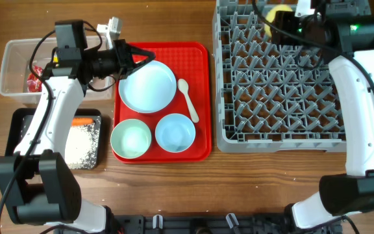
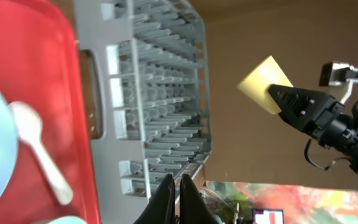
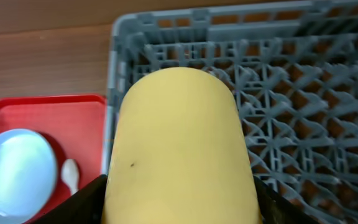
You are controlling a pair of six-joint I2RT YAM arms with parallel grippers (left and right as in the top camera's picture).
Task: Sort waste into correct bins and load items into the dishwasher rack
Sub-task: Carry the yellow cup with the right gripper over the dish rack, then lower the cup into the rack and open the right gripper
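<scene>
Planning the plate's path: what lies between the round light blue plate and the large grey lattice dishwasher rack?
Overhead view: only a white spoon, lying on the flat red tray, between plate and rack.

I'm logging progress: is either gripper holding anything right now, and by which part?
The right gripper holds the yellow cup by its opposite sides, above the dishwasher rack. The left gripper is shut on nothing.

No readable text, label, brand or number is showing in any view. Any print on the red wrappers [image 1: 34,73] in the tub [image 1: 12,62] is staying too small to tell. A blurred screen [image 2: 267,216] is glowing, illegible.
</scene>
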